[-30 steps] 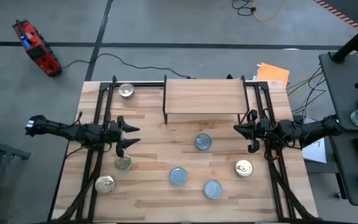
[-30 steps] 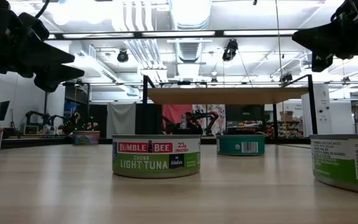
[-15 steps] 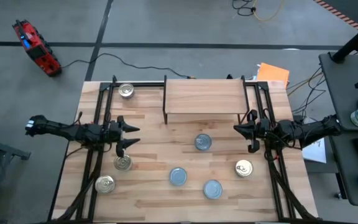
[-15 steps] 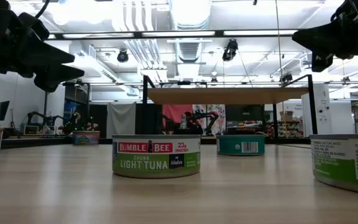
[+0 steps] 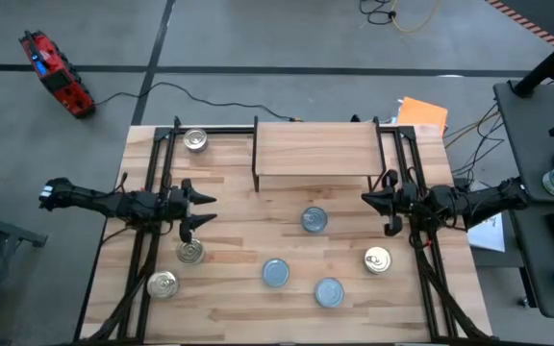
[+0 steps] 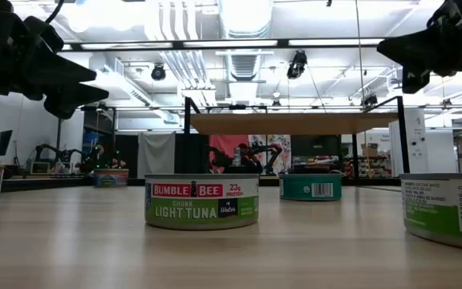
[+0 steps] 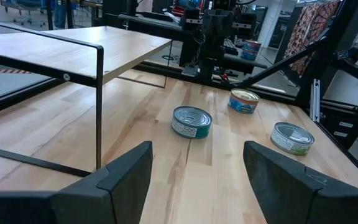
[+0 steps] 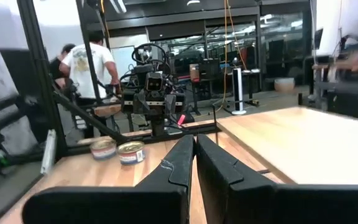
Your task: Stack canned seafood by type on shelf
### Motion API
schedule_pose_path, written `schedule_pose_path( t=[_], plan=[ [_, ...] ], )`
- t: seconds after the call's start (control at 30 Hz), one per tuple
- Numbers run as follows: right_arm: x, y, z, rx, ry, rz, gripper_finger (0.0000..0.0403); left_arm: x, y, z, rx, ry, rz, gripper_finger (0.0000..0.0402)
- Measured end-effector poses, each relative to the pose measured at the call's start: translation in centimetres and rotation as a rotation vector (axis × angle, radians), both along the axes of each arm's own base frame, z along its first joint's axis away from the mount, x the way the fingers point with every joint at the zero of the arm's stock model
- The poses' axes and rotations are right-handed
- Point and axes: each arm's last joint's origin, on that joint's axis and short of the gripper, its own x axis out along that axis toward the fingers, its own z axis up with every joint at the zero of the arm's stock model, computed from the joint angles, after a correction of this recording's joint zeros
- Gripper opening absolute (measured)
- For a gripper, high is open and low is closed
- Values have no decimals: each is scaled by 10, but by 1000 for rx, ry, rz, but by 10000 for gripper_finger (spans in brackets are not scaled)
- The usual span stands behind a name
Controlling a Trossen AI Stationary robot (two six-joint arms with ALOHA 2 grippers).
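The shelf [image 5: 314,149] stands at the table's far middle, its light plank bare. Tins of canned seafood rest flat on the tabletop. Three have pale blue tops [image 5: 314,220] [image 5: 275,273] [image 5: 329,291]. Silver-gold ones sit at the far left [image 5: 195,140], near left [image 5: 190,252] [image 5: 163,284] and right [image 5: 377,259]. My left gripper [image 5: 203,210] hovers open at the table's left side, above the tins and pointing toward the middle [image 7: 194,163]. My right gripper [image 5: 367,200] hovers shut at the right side [image 8: 194,148], pointing toward the left.
Black frame rails run along the table's left [image 5: 152,192] and right [image 5: 414,192] sides under the arms. In the low view a Bumble Bee tuna tin [image 6: 202,201] stands in front. A person [image 8: 92,59] shows in the room beyond the table. A desk [image 5: 546,192] stands right of the table.
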Motion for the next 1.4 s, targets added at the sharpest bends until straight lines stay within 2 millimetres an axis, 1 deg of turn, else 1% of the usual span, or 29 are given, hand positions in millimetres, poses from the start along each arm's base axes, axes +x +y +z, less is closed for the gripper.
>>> schedule_pose_path(
  t=[0.1,0.27,0.33,0.4,0.53,0.57,0.63,0.7,0.83,0.9,1.0,1.1,1.2,1.3,1.4],
  plan=[
    [-1,0,4,118,-45,18,13,0,0,0,0,0,0,237],
    [-2,0,16,176,-74,29,13,0,0,0,0,0,0,237],
    [-4,-1,23,228,-102,40,13,0,0,0,0,0,0,237],
    [-5,-2,32,302,-136,30,13,0,0,0,0,0,0,237],
    [-10,-6,54,597,-248,-30,13,0,0,0,0,0,0,237],
    [-10,-7,61,634,-267,-33,13,0,0,0,0,0,0,237],
    [-11,-7,74,650,-285,-29,13,0,0,1,-6,-6,4,237],
    [-9,-7,90,656,-300,-38,13,0,1,5,-84,-68,52,237],
    [-2,-6,125,635,-308,-66,13,-1,3,24,-354,-296,105,237],
    [3,-5,141,606,-268,-81,13,-2,4,32,-482,-403,93,237],
    [13,-4,158,603,-161,-143,13,-5,4,41,-486,-490,87,237],
    [26,-3,168,612,10,-219,13,-7,5,47,-505,-560,74,237],
    [33,-1,175,618,165,-282,13,-9,5,51,-621,-625,51,237],
    [36,-1,186,631,291,-336,13,-10,9,51,-733,-675,144,237],
    [32,-2,199,641,395,-387,13,-11,11,51,-746,-695,235,237]
  ],
)
